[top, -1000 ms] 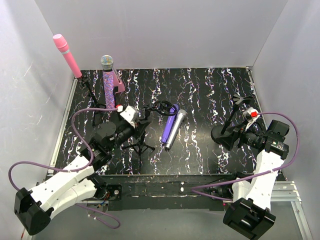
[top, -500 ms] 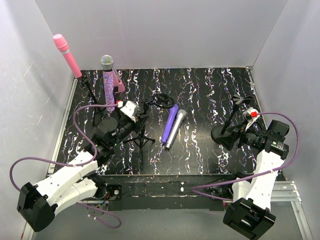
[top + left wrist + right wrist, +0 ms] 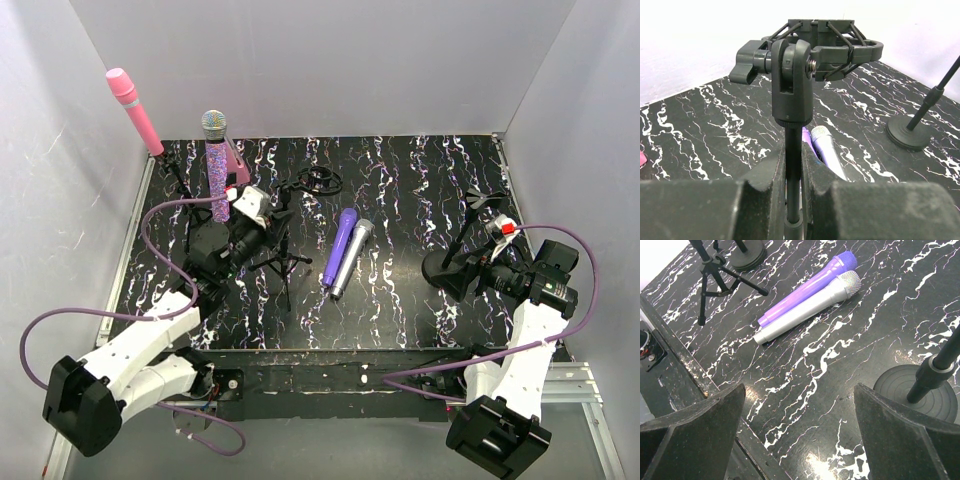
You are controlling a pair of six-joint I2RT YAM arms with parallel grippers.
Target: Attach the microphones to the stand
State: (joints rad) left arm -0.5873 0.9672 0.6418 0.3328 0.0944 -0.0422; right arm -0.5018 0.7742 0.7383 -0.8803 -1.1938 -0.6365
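Right claw (image 3: 800, 405): jaws set wide apart, nothing between them; it hangs well above the near right of the table (image 3: 420, 180), just beside the disc foot of the round-base stand (image 3: 900, 390).
Round-base stand: upright, its clip carrying no microphone.
Left claw (image 3: 794, 170): closed tight on the thin pole of the tripod stand (image 3: 283, 258), one pad pressing each side of the pole, below the swivel joint.
Tripod stand: upright at left of centre, legs spread; whether the feet rest on the table I cannot tell.
Shock mount (image 3: 825, 47): on top of the tripod pole, its ring empty.
Plain purple microphone (image 3: 340, 243): flat on the middle of the table, head towards the far side, between the two claws, held by neither.
Silver-grey microphone (image 3: 352, 258): flat beside the purple one and touching it, on its right.
Glittery purple microphone (image 3: 215, 170): upright on a stand at far left, mesh head up.
Pink block (image 3: 238, 166): just beside the glittery one.
Pink microphone (image 3: 134, 112): far left corner, on a stand, tilted with its head up and leftwards.
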